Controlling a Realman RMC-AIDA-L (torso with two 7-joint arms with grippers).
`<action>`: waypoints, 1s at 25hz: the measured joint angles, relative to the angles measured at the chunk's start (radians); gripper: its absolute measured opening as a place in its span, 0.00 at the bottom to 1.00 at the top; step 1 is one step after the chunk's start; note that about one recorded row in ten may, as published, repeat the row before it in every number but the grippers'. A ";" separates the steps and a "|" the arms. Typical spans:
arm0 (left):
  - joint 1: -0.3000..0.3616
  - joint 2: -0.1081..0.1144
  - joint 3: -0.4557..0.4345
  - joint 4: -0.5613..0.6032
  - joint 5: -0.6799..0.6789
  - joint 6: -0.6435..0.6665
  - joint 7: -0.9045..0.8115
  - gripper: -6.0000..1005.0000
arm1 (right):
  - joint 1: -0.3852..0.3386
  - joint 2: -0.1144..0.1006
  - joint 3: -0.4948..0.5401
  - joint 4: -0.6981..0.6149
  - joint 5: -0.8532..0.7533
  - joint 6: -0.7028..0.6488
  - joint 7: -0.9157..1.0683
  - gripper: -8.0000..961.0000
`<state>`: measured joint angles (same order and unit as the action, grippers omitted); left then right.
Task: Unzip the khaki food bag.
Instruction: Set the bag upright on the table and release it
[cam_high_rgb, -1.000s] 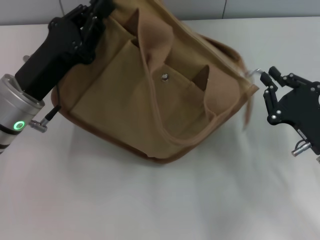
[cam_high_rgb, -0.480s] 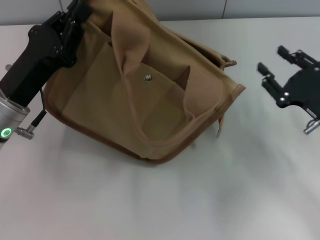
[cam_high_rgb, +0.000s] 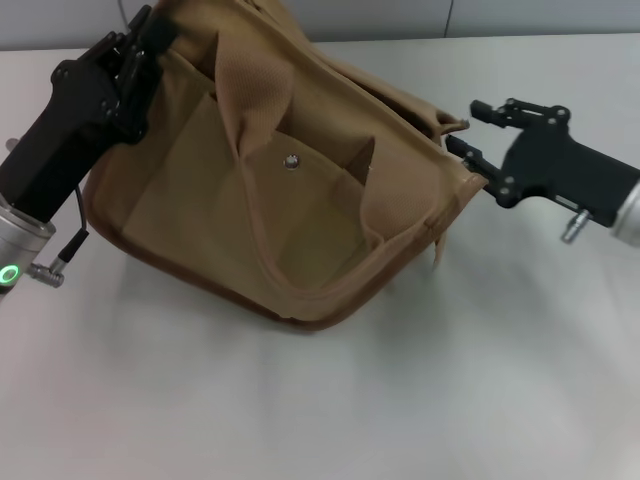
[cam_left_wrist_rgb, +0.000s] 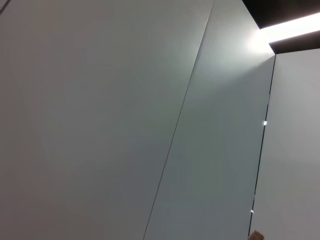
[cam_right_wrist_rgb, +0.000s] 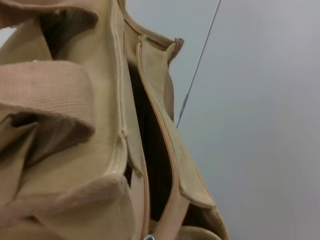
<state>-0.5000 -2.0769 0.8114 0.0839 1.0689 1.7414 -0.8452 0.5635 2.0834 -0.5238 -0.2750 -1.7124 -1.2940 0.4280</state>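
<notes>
The khaki food bag lies tipped on the white table, its front pocket with the silver snap facing up and one wide handle folded over it. My left gripper grips the bag's far left top corner. Beside the bag's right top corner, my right gripper stands open, its fingers apart and holding nothing. A tan zipper tail hangs off that corner. In the right wrist view the khaki food bag fills the near side, and its top seam gapes as a dark slit.
The white table stretches in front of and to the right of the bag. A grey wall runs along the table's back edge. The left wrist view shows grey wall panels and a bright ceiling light.
My right gripper let go of the metal zipper pull, opened, drew back, then came in again to the bag's right corner. The left arm pulled the bag leftward.
</notes>
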 joint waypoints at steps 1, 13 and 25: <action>0.000 0.000 0.000 0.000 0.000 0.000 0.000 0.14 | 0.000 0.000 0.000 0.000 0.000 0.000 0.000 0.52; 0.001 0.000 0.000 0.003 0.000 -0.028 0.003 0.14 | 0.038 0.001 -0.039 0.030 0.000 0.012 -0.017 0.15; 0.013 0.001 0.020 -0.004 0.039 -0.035 -0.003 0.14 | 0.047 -0.004 -0.025 -0.041 0.113 -0.066 0.314 0.07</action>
<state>-0.4872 -2.0758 0.8317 0.0797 1.1074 1.7063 -0.8481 0.6105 2.0791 -0.5493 -0.3162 -1.5995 -1.3602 0.7415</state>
